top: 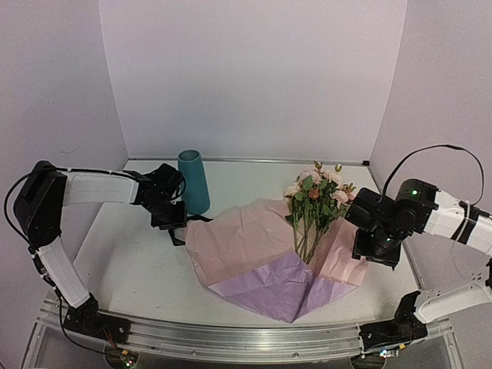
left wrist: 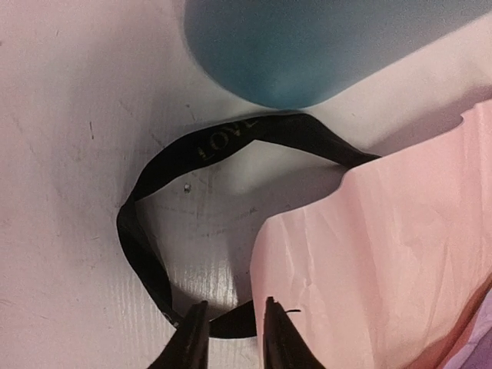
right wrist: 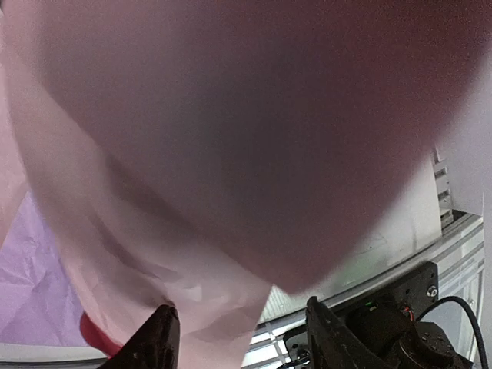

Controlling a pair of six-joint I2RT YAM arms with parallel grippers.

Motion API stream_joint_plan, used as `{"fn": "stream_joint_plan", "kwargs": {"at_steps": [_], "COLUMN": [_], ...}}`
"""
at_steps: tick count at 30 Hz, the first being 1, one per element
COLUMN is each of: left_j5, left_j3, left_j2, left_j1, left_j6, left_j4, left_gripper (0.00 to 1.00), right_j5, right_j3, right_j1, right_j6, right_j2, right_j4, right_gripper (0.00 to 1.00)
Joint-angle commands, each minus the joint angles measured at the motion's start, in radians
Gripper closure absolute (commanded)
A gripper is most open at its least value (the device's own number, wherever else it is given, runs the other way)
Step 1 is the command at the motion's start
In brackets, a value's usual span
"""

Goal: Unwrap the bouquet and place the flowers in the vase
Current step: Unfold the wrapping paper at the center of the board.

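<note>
The wrapping paper lies spread flat on the table, pink on top with lilac at its near corner. On it rest the flowers, heads toward the back wall and stems toward me. The teal vase stands upright at the paper's far left corner. A black ribbon lies looped on the table beside the vase base. My left gripper hovers low with its jaws a little apart, straddling the ribbon next to the paper edge. My right gripper is open at the paper's right edge, with blurred paper close over it.
White walls close in the back and both sides. A metal rail runs along the near table edge, and the right arm's base shows below the right fingers. Bare white tabletop lies left of the paper.
</note>
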Motion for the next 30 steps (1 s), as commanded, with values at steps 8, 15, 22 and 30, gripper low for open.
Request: {"fn": "stream_joint_plan", "kwargs": {"at_steps": [8,15,22,30], "left_j5": [-0.009,0.029,0.052,0.119], "left_j3": [0.009,0.072,0.129,0.176], "left_j2": [-0.252,-0.246,-0.207,-0.136], "left_j1": [-0.002,-0.052,-0.127,-0.157], "left_j6": [0.024,0.068,0.109,0.163], "left_j4": [0.006,0.019,0.053,0.099], "left_gripper": [0.46,0.46,0.46,0.46], "right_j5": [0.002,0.108,0.156,0.087], "right_j3": [0.117,0.253,0.298,0.263], "right_j1": [0.005,0.005,0.004,0.003], "right_j6": [-0.068,-0.069,0.001,-0.193], "right_j2": [-0.062,-0.012,-0.049,-0.054], "right_j4": [-0.011,-0.126,-0.196,0.095], "right_gripper": [0.29,0.22,0.14,0.26]}}
